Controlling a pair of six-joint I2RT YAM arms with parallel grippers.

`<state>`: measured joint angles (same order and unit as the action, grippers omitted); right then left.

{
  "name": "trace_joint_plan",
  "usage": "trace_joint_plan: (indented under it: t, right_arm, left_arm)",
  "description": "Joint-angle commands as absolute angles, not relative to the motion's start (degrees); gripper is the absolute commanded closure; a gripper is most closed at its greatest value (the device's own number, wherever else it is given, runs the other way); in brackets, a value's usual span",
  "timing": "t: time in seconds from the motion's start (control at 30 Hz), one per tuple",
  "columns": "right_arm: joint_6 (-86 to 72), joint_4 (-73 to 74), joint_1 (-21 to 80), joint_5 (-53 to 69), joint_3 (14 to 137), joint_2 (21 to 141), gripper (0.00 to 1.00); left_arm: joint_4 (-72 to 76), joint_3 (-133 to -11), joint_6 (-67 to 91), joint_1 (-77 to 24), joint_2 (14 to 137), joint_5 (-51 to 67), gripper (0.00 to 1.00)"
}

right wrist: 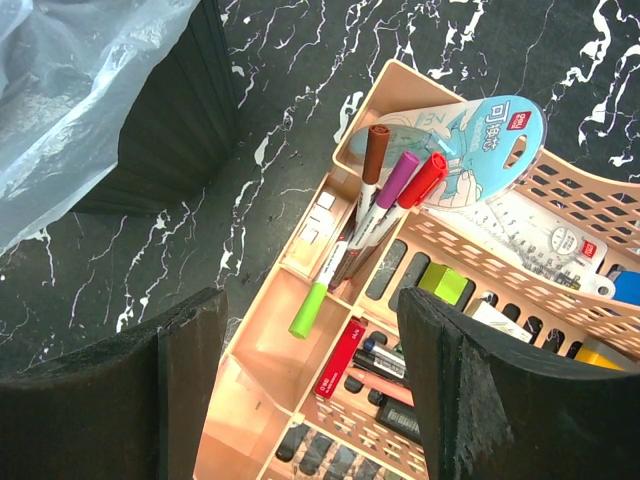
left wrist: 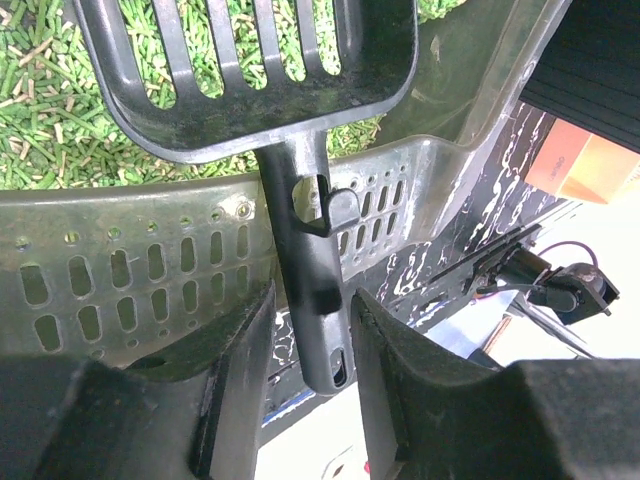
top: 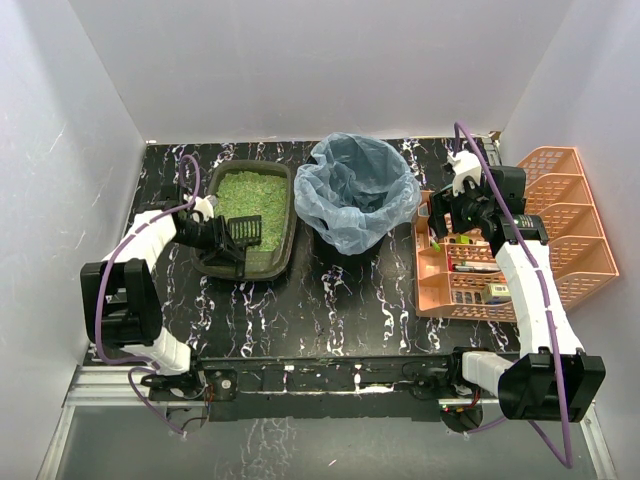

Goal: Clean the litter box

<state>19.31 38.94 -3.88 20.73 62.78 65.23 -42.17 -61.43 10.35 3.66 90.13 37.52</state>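
The dark olive litter box (top: 284, 243), filled with green granular litter (top: 248, 196), sits at the back left of the table. A black slatted scoop (top: 244, 229) hangs by a hook on its handle from the box's near rim (left wrist: 120, 262), its head (left wrist: 260, 70) over the litter. My left gripper (top: 224, 243) straddles the scoop handle (left wrist: 310, 280). In the left wrist view the left gripper (left wrist: 312, 345) is open: one finger is against the handle, and a gap shows on the other side. My right gripper (top: 447, 213) is open and empty above the orange organiser.
A round bin lined with a blue bag (top: 355, 190) stands beside the litter box, also in the right wrist view (right wrist: 80, 80). The orange slatted organiser (top: 560, 220) at the right holds markers (right wrist: 385, 185), pens and stationery. White walls enclose the table on three sides.
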Motion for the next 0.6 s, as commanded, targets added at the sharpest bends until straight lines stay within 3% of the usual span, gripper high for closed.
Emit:
trace_joint_plan:
  t: [0.0, 0.37, 0.57]
  right_arm:
    - [19.6, 35.9, -4.1, 20.4, 63.8, 64.1, 0.25]
    - [20.4, 35.3, -4.1, 16.9, 67.8, 64.7, 0.24]
    - [20.7, 34.2, -4.1, 10.0, 69.7, 65.8, 0.17]
  left_arm:
    - [-44.0, -60.6, 9.1, 4.0, 87.2, 35.6, 0.64]
    - [-46.6, -61.1, 4.7, 4.0, 80.9, 33.7, 0.59]
    - [-47.5, -64.0, 0.3, 4.0, 74.0, 27.4, 0.52]
